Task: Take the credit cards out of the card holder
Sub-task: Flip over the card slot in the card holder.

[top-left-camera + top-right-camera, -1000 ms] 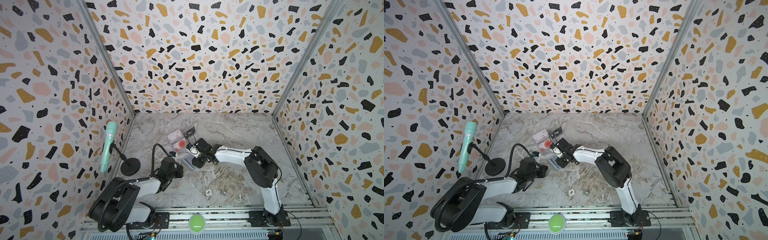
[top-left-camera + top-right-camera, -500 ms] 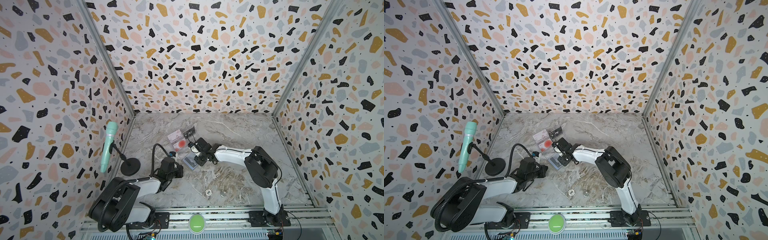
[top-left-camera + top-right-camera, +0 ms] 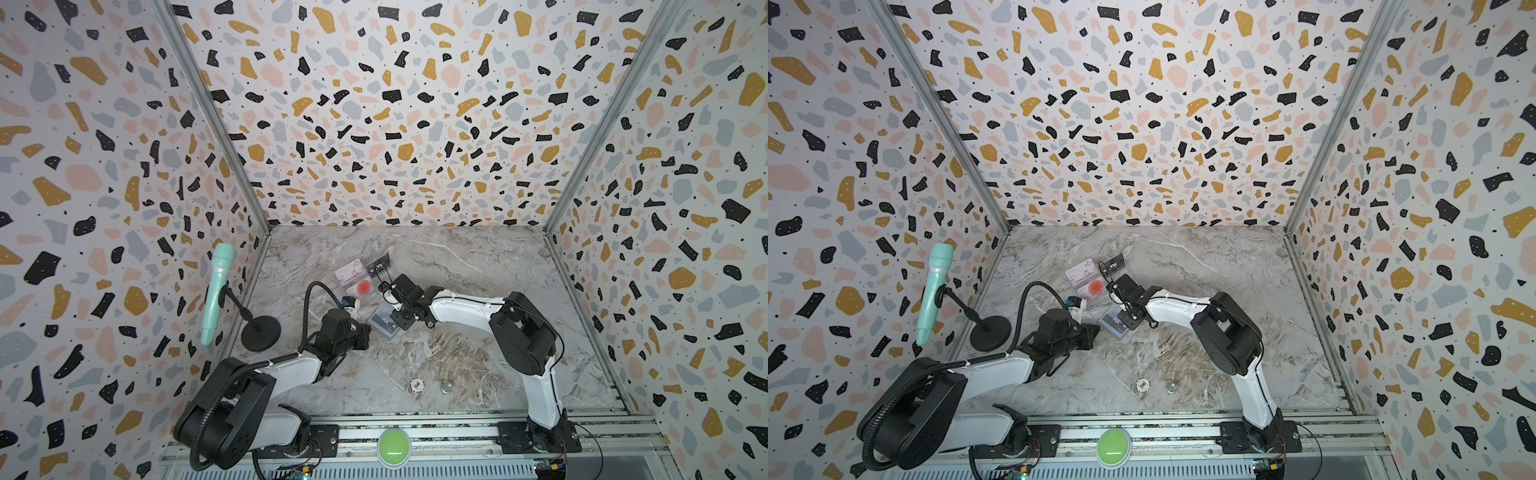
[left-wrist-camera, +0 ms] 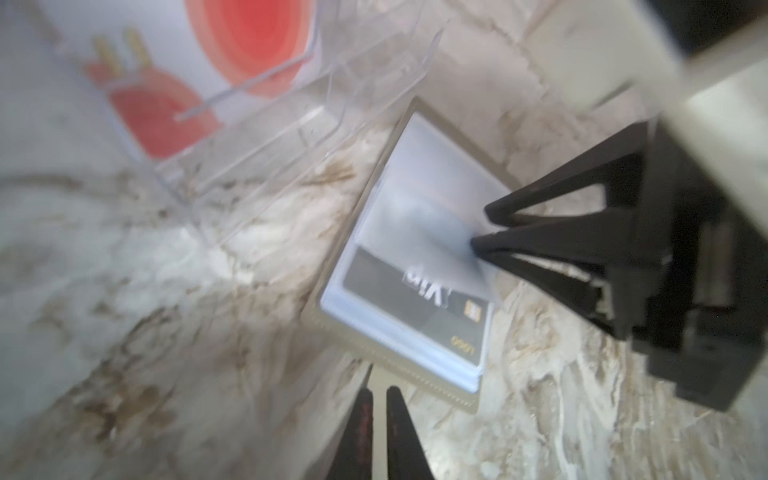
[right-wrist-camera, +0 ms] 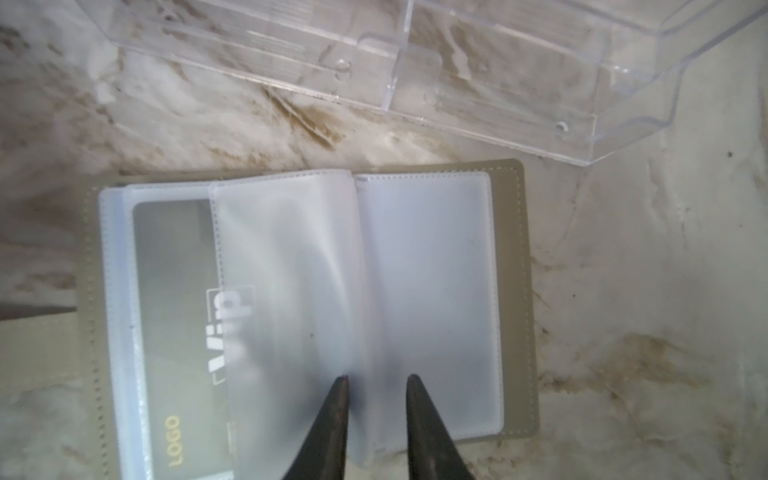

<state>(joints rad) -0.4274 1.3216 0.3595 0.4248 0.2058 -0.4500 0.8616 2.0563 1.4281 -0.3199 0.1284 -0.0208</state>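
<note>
The taupe card holder (image 3: 384, 323) (image 5: 511, 291) lies open on the marble. A black VIP card (image 5: 178, 332) (image 4: 415, 299) sits inside it under a frosted sleeve. My right gripper (image 5: 377, 378) (image 4: 480, 224) hovers over the sleeves, its jaws narrowly open around a raised sleeve fold. My left gripper (image 4: 379, 390) (image 3: 368, 332) is shut on the holder's pale strap at its near edge. Just behind, three credit cards rest in the clear tray: red-circle (image 3: 362, 287) (image 4: 249, 37), pinkish (image 3: 349, 269) and another black VIP card (image 3: 379, 264).
The clear plastic tray (image 5: 540, 83) (image 4: 291, 145) sits right behind the holder. A mint microphone (image 3: 218, 291) on a black stand (image 3: 261, 332) is at the left wall. A poker chip (image 3: 417, 385) and a coin (image 3: 446, 388) lie near the front. A green button (image 3: 392, 442) sits on the front rail.
The right gripper's jaws have narrowed over the card holder's sleeves and it has shifted slightly. The left arm has risen slightly, still shut.
</note>
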